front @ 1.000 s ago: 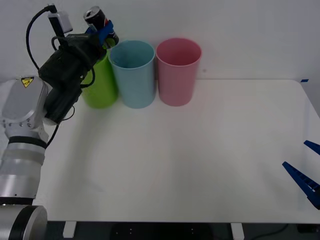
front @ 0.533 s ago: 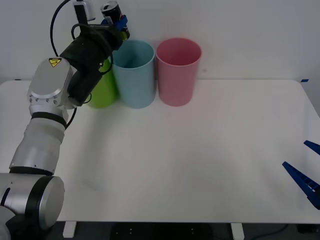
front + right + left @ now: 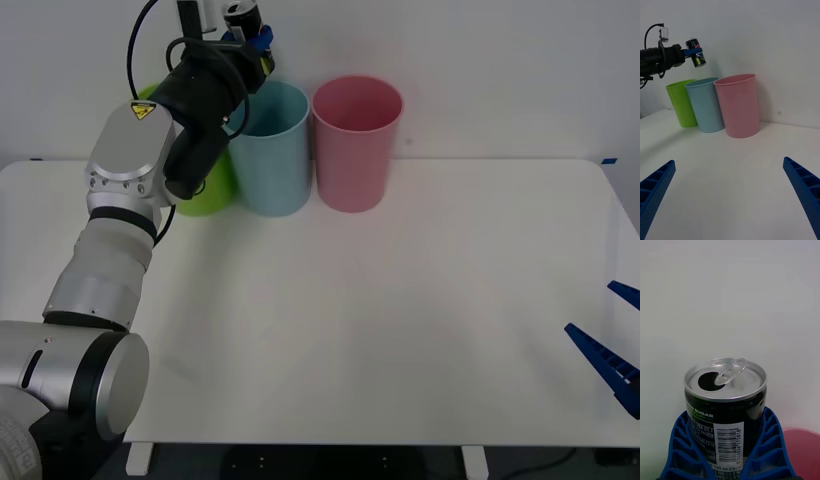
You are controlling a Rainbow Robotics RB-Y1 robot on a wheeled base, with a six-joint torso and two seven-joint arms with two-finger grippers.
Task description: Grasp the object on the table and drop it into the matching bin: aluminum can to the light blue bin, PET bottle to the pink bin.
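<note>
Since approx 1 s ago your left tool (image 3: 252, 38) has carried the aluminum can (image 3: 243, 15) rightward from above the lime green bin (image 3: 212, 186) to a spot at the near-left rim of the light blue bin (image 3: 272, 160); judged: transport nearly done, release not yet made. Can sits upright w/ opened top, clamped between the blue ribbed fingers (image 3: 681, 450). Left arm is raised high, elbow up, wrist reaching fwd over the bins. Pink bin (image 3: 355, 150) stands just beside the blue one. Right tool (image 3: 730, 195) is parked well above the table (image 3: 400, 320) at its right edge, fingers spread wide, holding nothing.
</note>
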